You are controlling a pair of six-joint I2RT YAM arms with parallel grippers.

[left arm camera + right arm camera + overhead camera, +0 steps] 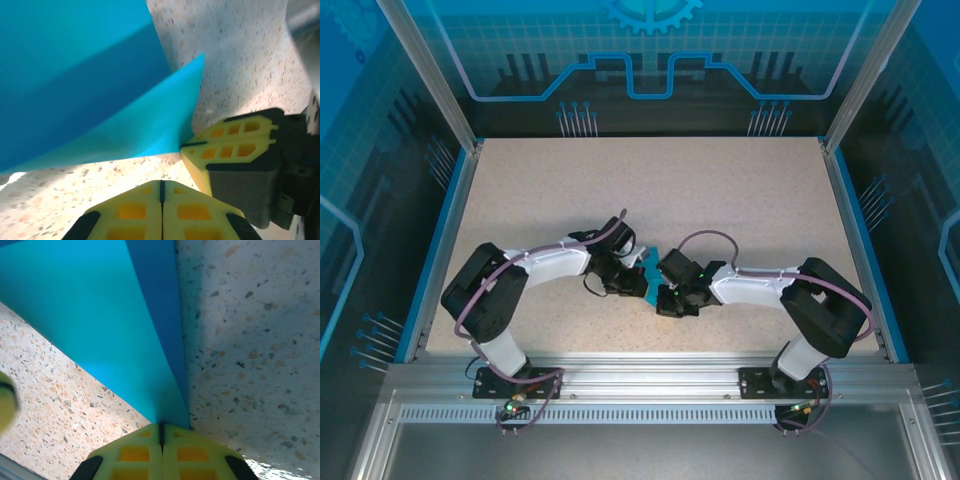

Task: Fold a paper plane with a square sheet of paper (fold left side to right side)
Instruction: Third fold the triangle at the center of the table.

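right gripper (161,430): pressed together on the pointed tip of the folded paper (95,320), likely anchoring it against sliding.
left gripper (161,187): pads together, nothing between them, nose just short of that tip; probably set for crease pressing.
folded paper: on the table (250,350), between my wrists.

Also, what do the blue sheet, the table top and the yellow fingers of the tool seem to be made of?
The blue sheet: thin matte paper, probably; it holds a sharp crease and a lifted flap. The table top: beige speckled surface, perhaps stone-look laminate, low sheen. The right tool's fingers: yellow with moulded pockets, plastic or rubber; which one I cannot tell.
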